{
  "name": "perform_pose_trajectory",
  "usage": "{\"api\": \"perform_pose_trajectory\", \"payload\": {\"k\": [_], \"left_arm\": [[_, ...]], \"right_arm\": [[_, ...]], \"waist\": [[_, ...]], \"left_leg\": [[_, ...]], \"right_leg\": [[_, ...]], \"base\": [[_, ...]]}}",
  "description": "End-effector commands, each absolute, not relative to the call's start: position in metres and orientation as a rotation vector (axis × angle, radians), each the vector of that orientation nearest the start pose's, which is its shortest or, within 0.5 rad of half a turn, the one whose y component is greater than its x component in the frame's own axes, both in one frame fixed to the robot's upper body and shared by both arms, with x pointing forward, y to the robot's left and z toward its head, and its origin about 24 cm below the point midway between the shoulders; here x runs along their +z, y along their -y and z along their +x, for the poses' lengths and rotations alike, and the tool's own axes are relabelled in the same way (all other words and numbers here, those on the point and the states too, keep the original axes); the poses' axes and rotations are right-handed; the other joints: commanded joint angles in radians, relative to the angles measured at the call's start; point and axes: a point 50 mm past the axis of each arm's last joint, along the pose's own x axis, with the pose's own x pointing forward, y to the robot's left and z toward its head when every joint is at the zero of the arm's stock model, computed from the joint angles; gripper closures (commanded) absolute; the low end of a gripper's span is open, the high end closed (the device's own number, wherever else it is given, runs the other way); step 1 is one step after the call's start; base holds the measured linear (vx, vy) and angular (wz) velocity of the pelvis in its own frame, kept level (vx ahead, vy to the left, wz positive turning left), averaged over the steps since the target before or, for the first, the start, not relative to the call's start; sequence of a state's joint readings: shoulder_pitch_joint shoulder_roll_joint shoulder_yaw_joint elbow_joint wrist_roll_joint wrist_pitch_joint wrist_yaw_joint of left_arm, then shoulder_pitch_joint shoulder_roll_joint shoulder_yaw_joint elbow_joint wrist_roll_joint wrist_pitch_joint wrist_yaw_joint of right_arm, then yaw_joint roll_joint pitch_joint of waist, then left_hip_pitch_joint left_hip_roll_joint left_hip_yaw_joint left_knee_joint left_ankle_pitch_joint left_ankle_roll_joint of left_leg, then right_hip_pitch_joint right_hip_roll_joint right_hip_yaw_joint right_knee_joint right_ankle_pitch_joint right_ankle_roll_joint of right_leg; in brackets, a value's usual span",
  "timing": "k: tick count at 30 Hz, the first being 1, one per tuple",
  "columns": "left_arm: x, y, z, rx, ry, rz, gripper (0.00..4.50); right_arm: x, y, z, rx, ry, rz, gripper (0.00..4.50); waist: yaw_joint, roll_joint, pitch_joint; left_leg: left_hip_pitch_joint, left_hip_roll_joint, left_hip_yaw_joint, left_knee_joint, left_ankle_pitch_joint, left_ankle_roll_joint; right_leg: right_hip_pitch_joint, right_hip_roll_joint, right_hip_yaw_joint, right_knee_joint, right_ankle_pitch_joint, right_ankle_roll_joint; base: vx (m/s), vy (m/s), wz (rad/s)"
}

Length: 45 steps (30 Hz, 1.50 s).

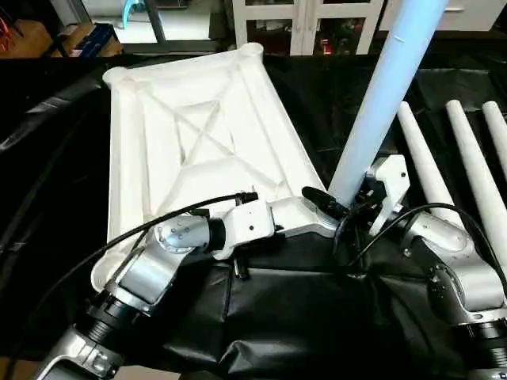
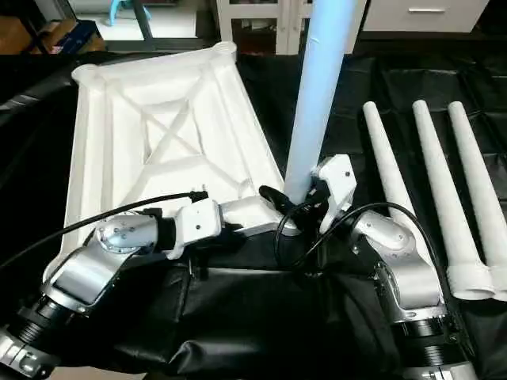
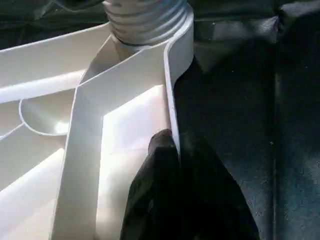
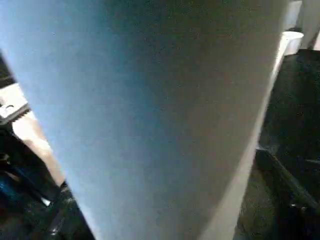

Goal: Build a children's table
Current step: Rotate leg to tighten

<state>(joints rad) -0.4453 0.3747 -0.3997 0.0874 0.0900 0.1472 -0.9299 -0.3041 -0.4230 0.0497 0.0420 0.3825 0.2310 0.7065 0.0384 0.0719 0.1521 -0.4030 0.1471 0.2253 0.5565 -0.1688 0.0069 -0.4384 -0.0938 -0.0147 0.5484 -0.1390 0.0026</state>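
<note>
A black sheet (image 1: 301, 317) covers the surface, wrinkled and glossy, and runs out to both sides of the head views. Beyond its far edge stands white shelving (image 1: 305, 24) with square frames, a strip of pale floor, and a cardboard box (image 1: 32, 36) at the far left corner.

The table top (image 1: 198, 150) lies upside down on the left half of the sheet, its X-ribbed underside facing up, round sockets at the corners. One leg (image 2: 321, 87) stands upright in the near right corner socket (its threaded end (image 3: 147, 20) shows seated there in the left wrist view) and rises out of the top of the picture. Three more legs (image 2: 428, 182) lie side by side on the sheet at the right, well apart from the top.

The left gripper (image 1: 321, 204) reaches across to the near short rim of the top, just beside the standing leg; its jaws are together, clamped on that thin rim. The right gripper (image 2: 313, 194) sits at the foot of the standing leg; whether its jaws grip the tube or stand apart, I cannot tell.
</note>
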Motion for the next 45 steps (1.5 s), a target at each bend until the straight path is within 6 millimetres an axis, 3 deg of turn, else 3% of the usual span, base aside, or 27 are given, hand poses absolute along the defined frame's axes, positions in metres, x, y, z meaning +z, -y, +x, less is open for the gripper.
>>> {"api": "perform_pose_trajectory", "payload": {"k": [1,4,7,13,17,18,19,20,21,23,24,25,26,28,29,30,31,32,33,34,35,36,37,40,42,44,45], "left_arm": [[0.064,-0.105,0.282,-1.265,-0.246,0.618,4.50],[0.065,-0.104,0.281,-1.273,-0.241,0.615,4.50],[0.065,-0.103,0.280,-1.282,-0.239,0.610,4.50],[0.063,-0.105,0.277,-1.286,-0.247,0.613,4.50],[0.058,-0.100,0.279,-1.240,-0.273,0.633,4.50],[0.057,-0.098,0.280,-1.227,-0.284,0.633,4.50],[0.053,-0.086,0.283,-1.178,-0.312,0.627,4.50],[0.053,-0.086,0.283,-1.178,-0.312,0.627,4.50],[0.051,-0.078,0.284,-1.154,-0.329,0.614,4.50],[0.049,-0.065,0.284,-1.135,-0.346,0.601,4.50],[0.049,-0.055,0.286,-1.108,-0.345,0.591,4.50],[0.051,-0.039,0.289,-1.084,-0.336,0.567,4.50],[0.052,-0.028,0.290,-1.070,-0.331,0.550,4.50],[0.058,-0.009,0.290,-1.072,-0.305,0.530,4.50],[0.060,-0.005,0.290,-1.084,-0.288,0.533,4.50],[0.062,-0.004,0.291,-1.094,-0.271,0.539,4.50],[0.062,-0.004,0.291,-1.095,-0.266,0.542,4.50],[0.062,-0.008,0.292,-1.092,-0.267,0.548,4.50],[0.061,-0.015,0.293,-1.092,-0.268,0.563,4.50],[0.059,-0.024,0.294,-1.091,-0.276,0.577,4.50],[0.057,-0.036,0.295,-1.083,-0.285,0.594,4.50],[0.056,-0.040,0.295,-1.079,-0.288,0.601,4.50],[0.055,-0.048,0.295,-1.089,-0.293,0.603,4.50],[0.056,-0.065,0.291,-1.152,-0.269,0.609,4.50],[0.057,-0.082,0.289,-1.175,-0.261,0.628,4.50],[0.059,-0.091,0.288,-1.177,-0.255,0.625,4.50],[0.061,-0.094,0.288,-1.181,-0.255,0.617,4.50]], "right_arm": [[0.113,0.203,0.297,0.650,-0.012,-0.078,1.76],[0.112,0.201,0.296,0.666,-0.023,-0.072,2.10],[0.110,0.197,0.295,0.692,-0.033,-0.068,2.17],[0.103,0.197,0.296,0.655,-0.074,-0.071,2.44],[0.085,0.201,0.306,0.436,-0.147,-0.053,2.45],[0.081,0.201,0.308,0.381,-0.159,-0.045,2.46],[0.066,0.201,0.315,0.202,-0.207,-0.019,2.46],[0.066,0.201,0.315,0.202,-0.207,-0.019,2.46],[0.057,0.199,0.318,0.104,-0.235,-0.015,2.48],[0.046,0.194,0.323,0.002,-0.268,0.012,2.49],[0.041,0.188,0.327,-0.064,-0.280,0.038,2.50],[0.036,0.177,0.333,-0.110,-0.295,0.067,2.50],[0.034,0.168,0.337,-0.137,-0.306,0.083,2.50],[0.035,0.147,0.346,-0.113,-0.301,0.108,2.51],[0.037,0.138,0.349,-0.078,-0.292,0.123,2.51],[0.040,0.130,0.351,-0.031,-0.275,0.134,2.51],[0.041,0.128,0.352,-0.019,-0.269,0.136,2.51],[0.045,0.125,0.354,0.019,-0.248,0.134,2.51],[0.050,0.125,0.353,0.072,-0.214,0.131,2.51],[0.056,0.127,0.352,0.133,-0.175,0.122,1.95],[0.063,0.133,0.350,0.173,-0.123,0.105,1.81],[0.066,0.136,0.350,0.181,-0.101,0.096,1.81],[0.072,0.143,0.348,0.217,-0.063,0.093,1.81],[0.088,0.157,0.339,0.344,0.012,0.084,1.47],[0.104,0.171,0.324,0.503,0.051,0.032,1.41],[0.110,0.181,0.313,0.588,0.051,-0.014,1.29],[0.113,0.185,0.308,0.616,0.047,-0.029,1.03]], "waist": [[-0.003,-0.020,-0.064],[-0.004,-0.019,-0.060],[-0.005,-0.020,-0.060],[-0.005,-0.022,-0.067],[-0.009,-0.022,-0.064],[-0.011,-0.020,-0.061],[-0.017,-0.020,-0.057],[-0.025,-0.020,-0.051],[-0.026,-0.017,-0.053],[-0.038,-0.018,-0.047],[-0.040,-0.011,-0.048],[-0.047,-0.016,-0.047],[-0.050,-0.015,-0.043],[-0.054,-0.014,-0.041],[-0.063,-0.013,-0.034],[-0.068,-0.017,-0.031],[-0.072,-0.009,-0.033],[-0.073,-0.007,-0.033],[-0.073,-0.007,-0.032],[-0.072,-0.007,-0.033],[-0.067,-0.017,-0.037],[-0.060,-0.021,-0.039],[-0.056,-0.022,-0.038],[-0.048,-0.020,-0.044],[-0.034,-0.019,-0.048],[-0.025,-0.019,-0.044],[-0.021,-0.019,-0.047]], "left_leg": [[0.034,0.078,-0.037,-0.056,-0.118,0.165],[0.038,0.079,-0.039,-0.063,-0.176,0.128],[0.037,0.079,-0.040,-0.064,-0.185,0.110],[0.035,0.076,-0.039,-0.057,-0.125,0.137],[0.035,0.077,-0.038,-0.059,-0.150,0.128],[0.035,0.076,-0.038,-0.061,-0.174,0.112],[0.033,0.077,-0.040,-0.066,-0.218,0.082],[0.031,0.073,-0.045,-0.072,-0.278,0.039],[0.035,0.073,-0.049,-0.073,-0.310,0.019],[0.042,0.071,-0.049,-0.076,-0.385,-0.026],[0.043,0.069,-0.056,-0.078,-0.430,-0.046],[0.045,0.067,-0.060,-0.080,-0.476,-0.062],[0.047,0.065,-0.061,-0.080,-0.502,-0.068],[0.068,0.062,-0.068,-0.081,-0.610,-0.085],[0.070,0.060,-0.077,-0.089,-0.686,-0.084],[0.072,0.060,-0.079,-0.092,-0.712,-0.083],[0.074,0.062,-0.087,-0.096,-0.745,-0.087],[0.067,0.064,-0.093,-0.103,-0.760,-0.088],[0.062,0.066,-0.096,-0.106,-0.765,-0.089],[0.061,0.066,-0.097,-0.107,-0.765,-0.088],[0.057,0.065,-0.096,-0.106,-0.724,-0.077],[0.057,0.065,-0.089,-0.100,-0.660,-0.062],[0.056,0.065,-0.082,-0.096,-0.608,-0.044],[0.042,0.071,-0.079,-0.097,-0.504,-0.017],[0.042,0.076,-0.067,-0.093,-0.415,0.013],[0.049,0.077,-0.055,-0.089,-0.391,0.033],[0.050,0.078,-0.053,-0.085,-0.362,0.041]], "right_leg": [[0.045,-0.049,0.024,-0.032,-0.087,-0.270],[0.042,-0.048,0.025,-0.041,-0.184,-0.253],[0.043,-0.047,0.026,-0.041,-0.188,-0.243],[0.047,-0.048,0.025,-0.032,-0.116,-0.256],[0.043,-0.048,0.025,-0.037,-0.166,-0.252],[0.039,-0.047,0.026,-0.042,-0.211,-0.246],[0.037,-0.047,0.027,-0.047,-0.278,-0.233],[0.035,-0.049,0.024,-0.054,-0.381,-0.211],[0.036,-0.050,0.024,-0.056,-0.421,-0.197],[0.023,-0.047,0.027,-0.066,-0.480,-0.171],[0.023,-0.051,0.025,-0.068,-0.529,-0.149],[0.020,-0.049,0.021,-0.076,-0.569,-0.127],[0.015,-0.048,0.021,-0.078,-0.589,-0.119],[0.005,-0.040,0.008,-0.093,-0.651,-0.080],[0.010,-0.035,-0.007,-0.103,-0.662,-0.057],[0.007,-0.032,-0.012,-0.108,-0.667,-0.050],[0.015,-0.032,-0.019,-0.106,-0.639,-0.049],[0.025,-0.035,-0.026,-0.103,-0.602,-0.053],[0.031,-0.038,-0.029,-0.101,-0.588,-0.055],[0.033,-0.040,-0.029,-0.101,-0.578,-0.057],[0.038,-0.051,-0.020,-0.098,-0.565,-0.065],[0.031,-0.061,-0.006,-0.104,-0.561,-0.077],[0.028,-0.063,0.001,-0.105,-0.558,-0.094],[0.043,-0.062,0.005,-0.093,-0.479,-0.127],[0.045,-0.056,0.013,-0.078,-0.352,-0.167],[0.036,-0.055,0.019,-0.078,-0.336,-0.184],[0.040,-0.057,0.021,-0.072,-0.319,-0.200]], "base": [[0.000,0.000,0.00],[0.000,0.000,0.00],[0.000,0.000,0.00],[0.000,0.000,0.00],[0.000,0.000,0.00],[0.000,0.000,0.00],[0.000,0.000,0.00],[0.000,0.000,0.00],[-0.054,0.006,-0.04],[-0.054,0.007,-0.03],[-0.054,0.009,-0.07],[-0.054,0.009,-0.07],[-0.066,0.013,-0.09],[-0.075,0.021,-0.06],[-0.060,0.029,-0.06],[0.000,0.000,0.00],[0.000,0.000,0.00],[0.000,0.000,0.00],[0.000,0.000,0.00],[0.000,0.000,0.00],[0.000,0.000,0.00],[0.000,0.000,0.00],[0.000,0.000,0.00],[0.000,0.000,0.00],[0.000,0.000,0.00],[0.026,-0.016,0.07],[0.061,-0.029,0.14]]}}
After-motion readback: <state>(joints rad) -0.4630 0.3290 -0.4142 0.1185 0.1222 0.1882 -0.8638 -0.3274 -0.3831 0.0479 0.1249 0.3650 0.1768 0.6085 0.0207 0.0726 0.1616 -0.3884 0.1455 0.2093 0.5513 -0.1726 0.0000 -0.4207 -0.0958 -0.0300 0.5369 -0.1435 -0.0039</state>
